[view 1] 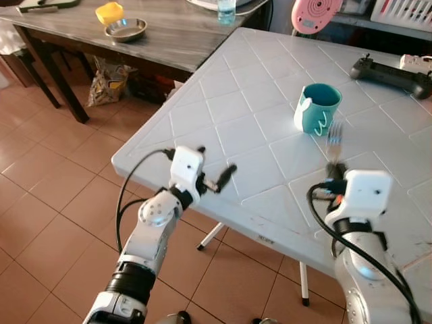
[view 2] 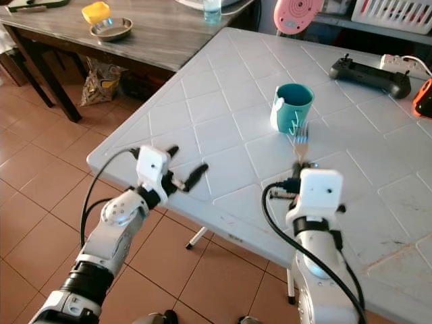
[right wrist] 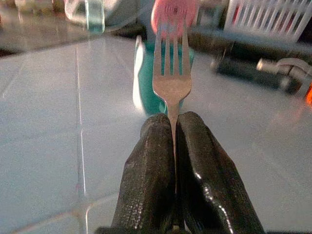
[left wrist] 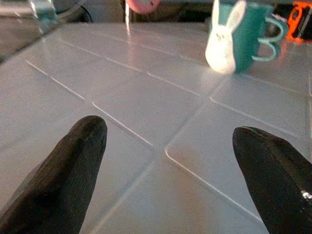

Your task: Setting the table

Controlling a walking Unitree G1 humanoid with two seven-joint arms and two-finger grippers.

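Our right gripper (right wrist: 174, 129) has its two black fingers (right wrist: 151, 165) pressed tight together on the handle of a metal fork (right wrist: 171, 63), which stands out straight past the fingertips with its tines pointing away from us. The fork is held above the white bench (view 1: 223, 115), its tines reaching toward the teal mug (view 1: 317, 108) that stands upright just beyond it. The mug carries a white rabbit figure (left wrist: 223, 31) on its side and a curled handle.

Our left gripper (left wrist: 170, 146) has its fingers (left wrist: 73, 170) spread wide apart with nothing between them. It hovers low over the near-left part of the white bench, close to the edge, well apart from the mug, and we cannot tell whether the fingertips touch the surface.

Farther back on the white bench lies a black controller (view 1: 391, 73), and behind it stands a pink round object (view 1: 316, 15) and a white slatted basket (view 1: 405, 12). To the left, a dark wooden bench (view 1: 162, 37) abuts the white one; on it sit a shallow metal bowl (view 1: 125, 29) and a yellow cup (view 1: 109, 11) just beside it. Below is a floor of reddish tiles (view 1: 47, 189).
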